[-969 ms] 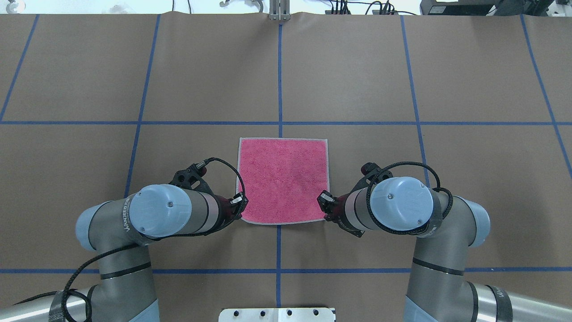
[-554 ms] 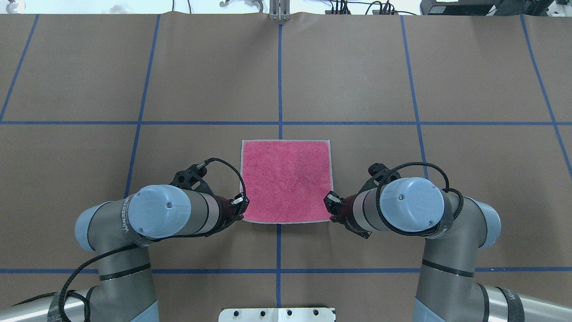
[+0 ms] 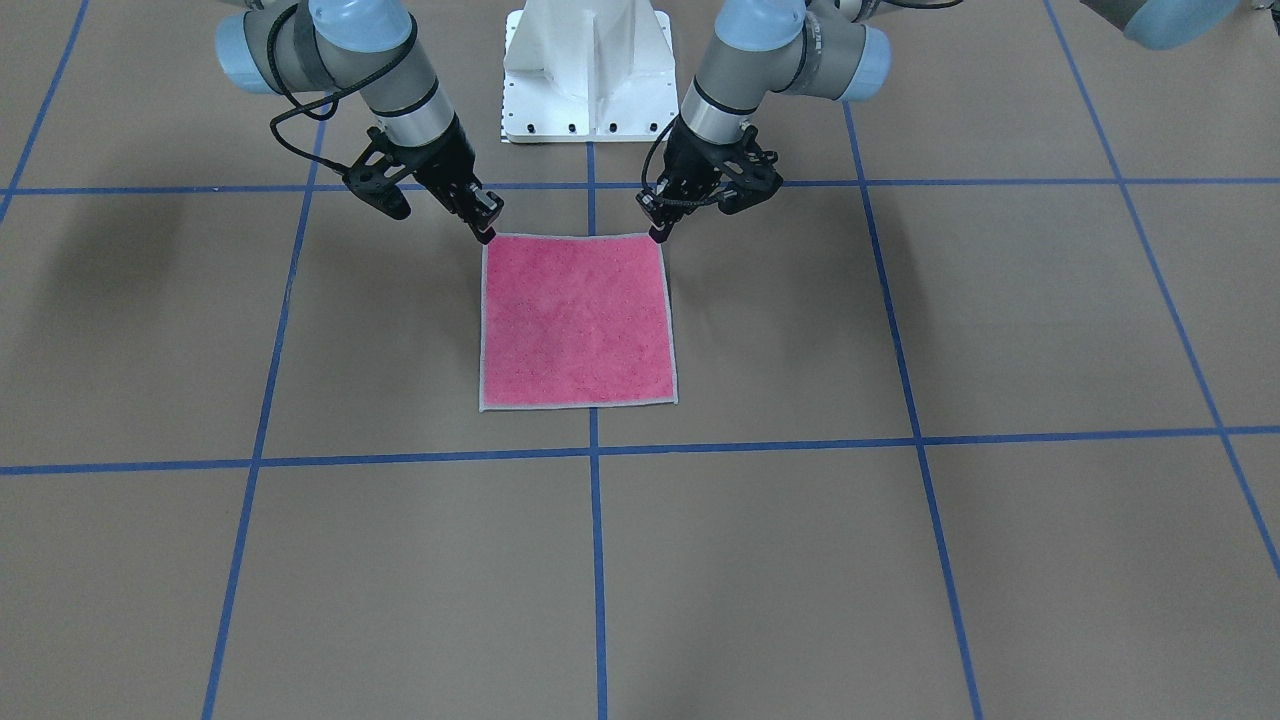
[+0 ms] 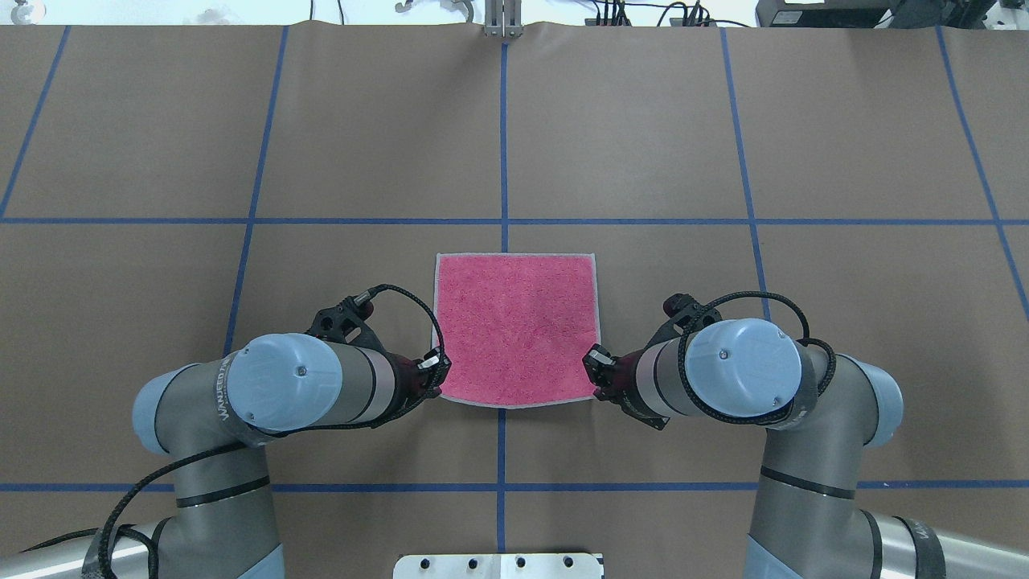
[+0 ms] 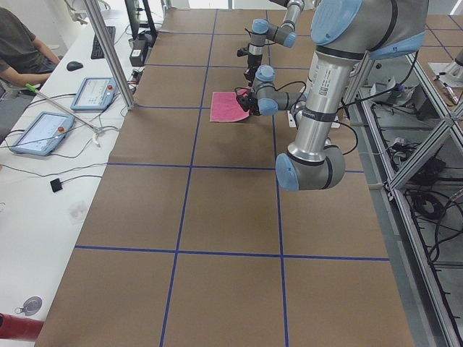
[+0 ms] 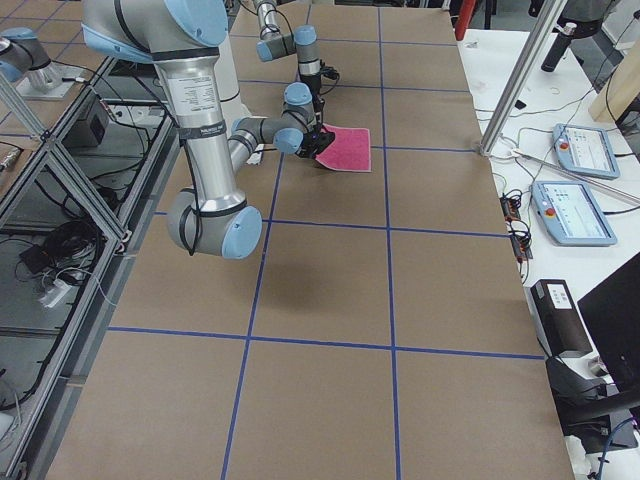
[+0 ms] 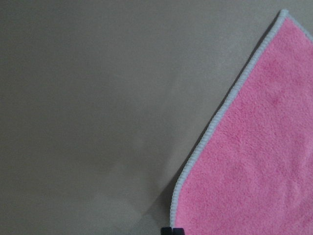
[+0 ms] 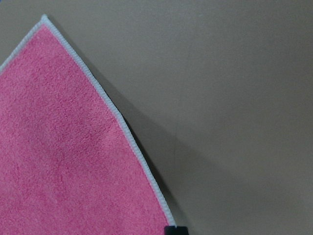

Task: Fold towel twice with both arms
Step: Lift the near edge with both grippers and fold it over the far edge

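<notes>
The towel [image 4: 514, 330] lies pink face up with a light grey border in the middle of the table, and also shows in the front view [image 3: 578, 320]. My left gripper [image 4: 435, 371] is shut on its near left corner, on the right in the front view [image 3: 657, 234]. My right gripper [image 4: 596, 371] is shut on its near right corner, on the left in the front view [image 3: 487, 232]. Both wrist views show the towel's edge [image 7: 205, 142] [image 8: 122, 127] raised slightly over a shadow. The near edge bows a little between the grippers. The dark grey face is hidden.
The white bolted pedestal [image 3: 588, 70] stands just behind the grippers. Blue tape lines [image 4: 503, 145] grid the brown table cover. Tablets [image 5: 36, 134] and a seated person [image 5: 18, 43] are at the operators' side, beyond the table's far edge.
The towel has slid a little to the right with both grippers at its near corners. The right arm moved right, the left followed slightly. The near edge now bows.
</notes>
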